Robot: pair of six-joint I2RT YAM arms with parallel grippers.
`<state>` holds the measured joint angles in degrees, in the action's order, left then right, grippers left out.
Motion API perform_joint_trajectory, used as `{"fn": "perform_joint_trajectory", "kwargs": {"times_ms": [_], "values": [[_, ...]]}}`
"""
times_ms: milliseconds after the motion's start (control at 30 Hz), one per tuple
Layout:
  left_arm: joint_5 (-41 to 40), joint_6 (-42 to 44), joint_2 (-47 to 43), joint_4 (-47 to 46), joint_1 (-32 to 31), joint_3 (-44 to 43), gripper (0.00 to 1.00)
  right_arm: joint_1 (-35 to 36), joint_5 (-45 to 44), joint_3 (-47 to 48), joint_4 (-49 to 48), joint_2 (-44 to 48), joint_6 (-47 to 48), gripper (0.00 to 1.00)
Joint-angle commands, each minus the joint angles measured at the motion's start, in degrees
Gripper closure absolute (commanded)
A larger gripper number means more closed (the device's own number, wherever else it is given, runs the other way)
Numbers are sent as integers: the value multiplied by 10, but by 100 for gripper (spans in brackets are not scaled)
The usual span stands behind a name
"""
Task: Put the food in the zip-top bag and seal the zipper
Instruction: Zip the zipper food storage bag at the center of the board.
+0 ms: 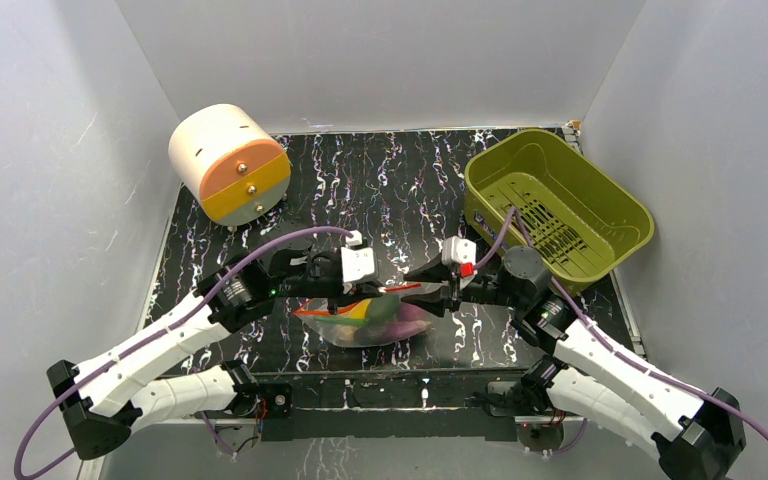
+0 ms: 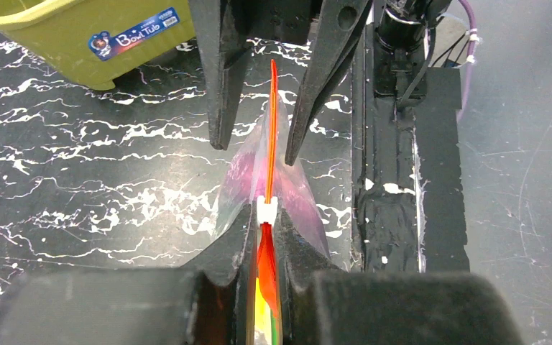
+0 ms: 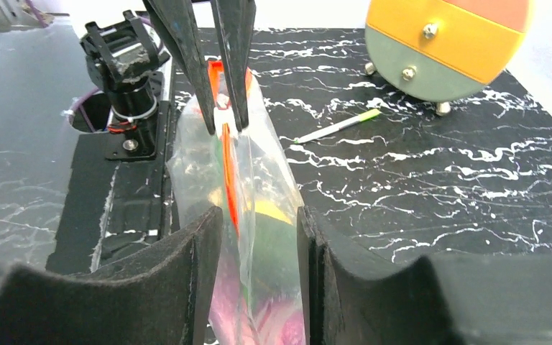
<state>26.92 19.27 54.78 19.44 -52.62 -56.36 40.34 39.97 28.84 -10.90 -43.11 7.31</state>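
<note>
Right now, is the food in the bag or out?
In. Yellow, green and purple toy food shows through the clear zip-top bag.

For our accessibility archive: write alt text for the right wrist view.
The right pincer stands open astride a clear zip-top bag of colourful toy food, while the left pincer pinches its orange-red zipper beside the white slider. An orange and grey drum stands beyond on the black marbled table.

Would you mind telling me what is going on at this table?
The zip-top bag, with the food inside, stands between the two arms. The left gripper is shut on the zipper beside its white slider. The right gripper is open, one finger either side of the bag. Whether the zipper is sealed cannot be told.
</note>
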Motion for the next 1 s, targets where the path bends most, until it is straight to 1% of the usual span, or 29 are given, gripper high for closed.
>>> {"fn": "perform_joint_trajectory", "kwargs": {"times_ms": [0, 133, 267, 300, 333, 433, 700, 900, 967], "values": [[31, -12, -1, -18, 2, 5, 100, -2, 39, 62, 6, -7, 1, 59], [38, -18, 3, -26, 1, 6, 100, -2, 43, 74, 3, -15, -5, 61], [38, -19, 2, -25, 2, 8, 100, -2, 50, 71, -8, -17, -19, 66], [38, -20, 2, -26, 1, 8, 100, -2, 50, 69, -11, -16, -21, 68], [38, -21, 1, -27, 1, 9, 100, -2, 51, 66, -14, -16, -23, 74], [38, -23, 1, -29, 1, 11, 100, -2, 45, 61, -18, -12, -26, 100], [23, -21, -16, -8, 2, 15, 100, -2, -28, 46, -21, 27, -27, 100], [2, -16, -38, 23, 2, 13, 100, -2, -44, 27, -23, 54, -37, 100], [-1, -15, -44, 32, 1, 12, 100, -2, -66, 21, -16, 68, -41, 100]]}}
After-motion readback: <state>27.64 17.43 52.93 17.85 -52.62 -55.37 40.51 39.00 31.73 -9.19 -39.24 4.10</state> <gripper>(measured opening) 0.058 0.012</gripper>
